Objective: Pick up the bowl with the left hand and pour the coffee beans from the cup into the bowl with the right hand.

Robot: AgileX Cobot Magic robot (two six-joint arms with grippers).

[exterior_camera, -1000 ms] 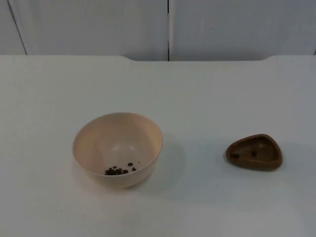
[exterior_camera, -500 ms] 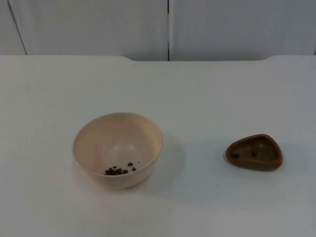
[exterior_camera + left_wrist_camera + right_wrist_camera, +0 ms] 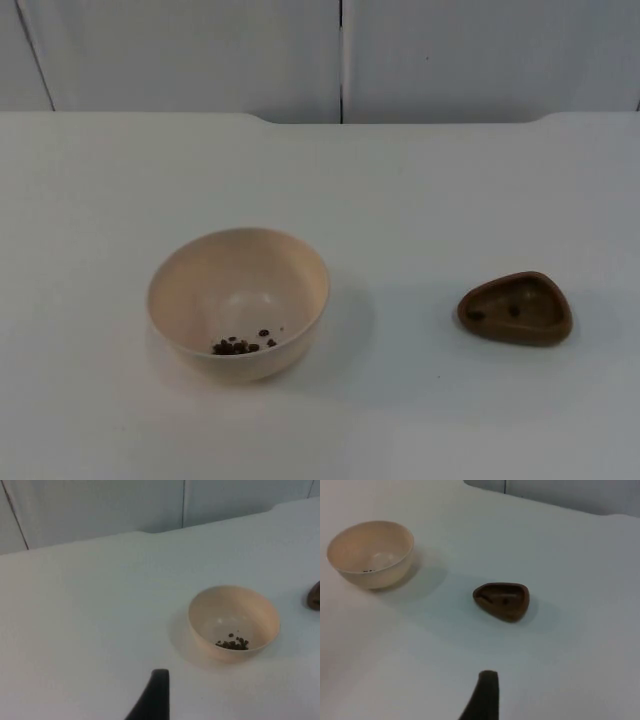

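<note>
Two vessels stand on the white table (image 3: 420,190), one bowl and one cup, both upright with their mouths facing up. The bowl (image 3: 238,302) is round and cream-coloured, and a small heap of coffee beans (image 3: 240,345) lies at its near inner wall; the beans are too small to count. The cup (image 3: 516,307) is brown and low, well apart from the bowl on its right; it is roughly triangular, its long axis runs left to right, its narrower end points toward the bowl, and two dark specks lie inside it. Beyond the bowl, the table ends at the grey partition wall (image 3: 200,55).

The left gripper (image 3: 152,697) and the right gripper (image 3: 482,695) each show one black fingertip, held back from the bowl and the cup; whether either is spread or pressed together cannot be told.
</note>
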